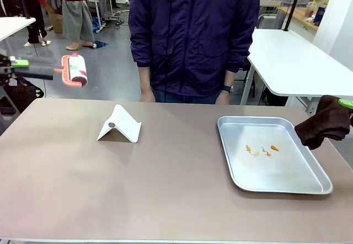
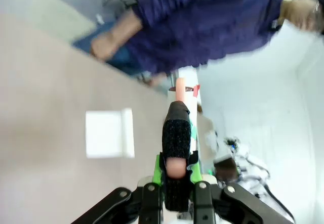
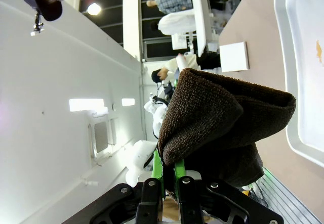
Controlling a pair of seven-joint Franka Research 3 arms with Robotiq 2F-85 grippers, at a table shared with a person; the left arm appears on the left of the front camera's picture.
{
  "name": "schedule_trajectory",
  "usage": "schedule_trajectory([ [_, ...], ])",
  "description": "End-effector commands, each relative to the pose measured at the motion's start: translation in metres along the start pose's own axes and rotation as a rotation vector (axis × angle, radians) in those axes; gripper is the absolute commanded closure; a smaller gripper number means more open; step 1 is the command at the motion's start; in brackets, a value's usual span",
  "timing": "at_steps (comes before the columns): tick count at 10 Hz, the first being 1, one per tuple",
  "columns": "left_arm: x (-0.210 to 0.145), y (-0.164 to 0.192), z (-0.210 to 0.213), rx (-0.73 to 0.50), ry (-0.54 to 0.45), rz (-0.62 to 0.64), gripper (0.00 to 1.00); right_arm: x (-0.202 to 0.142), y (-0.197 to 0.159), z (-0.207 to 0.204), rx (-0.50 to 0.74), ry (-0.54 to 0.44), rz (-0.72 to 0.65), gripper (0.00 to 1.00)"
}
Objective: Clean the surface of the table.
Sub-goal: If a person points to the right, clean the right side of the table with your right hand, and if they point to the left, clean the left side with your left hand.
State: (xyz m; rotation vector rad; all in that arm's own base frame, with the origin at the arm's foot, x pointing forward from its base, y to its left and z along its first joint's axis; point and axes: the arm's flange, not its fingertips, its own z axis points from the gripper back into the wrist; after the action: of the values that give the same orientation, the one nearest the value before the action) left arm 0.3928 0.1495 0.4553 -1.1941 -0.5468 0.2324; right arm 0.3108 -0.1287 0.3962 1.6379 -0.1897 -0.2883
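Note:
The brownish table (image 1: 165, 183) spreads across the front view. At its left end, off the edge and above table height, my left gripper (image 1: 21, 64) is shut on a lint roller (image 1: 74, 70) with a pink frame and a white roll. The left wrist view shows the left gripper (image 2: 175, 176) clamped on the lint roller's (image 2: 177, 128) black handle. By the table's right edge my right gripper (image 1: 345, 103) is shut on a dark brown cloth (image 1: 324, 122) that hangs beside the tray. In the right wrist view the cloth (image 3: 223, 118) drapes over the right gripper (image 3: 169, 171).
A silver tray (image 1: 314, 188) with a few orange crumbs (image 1: 262, 150) lies at the table's right. A white folded stand (image 1: 118, 125) sits left of the middle. A person in a dark purple jacket (image 1: 193, 34) stands at the far edge, hands down. White tables stand behind.

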Motion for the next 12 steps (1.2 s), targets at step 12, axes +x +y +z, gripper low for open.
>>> schedule_trajectory([
  [12, -0.111, -0.011, 0.086, -0.004, 0.229, 0.050, 0.78, -0.002, 0.006, -0.001, 0.003, 0.001, 0.000, 1.00],
])
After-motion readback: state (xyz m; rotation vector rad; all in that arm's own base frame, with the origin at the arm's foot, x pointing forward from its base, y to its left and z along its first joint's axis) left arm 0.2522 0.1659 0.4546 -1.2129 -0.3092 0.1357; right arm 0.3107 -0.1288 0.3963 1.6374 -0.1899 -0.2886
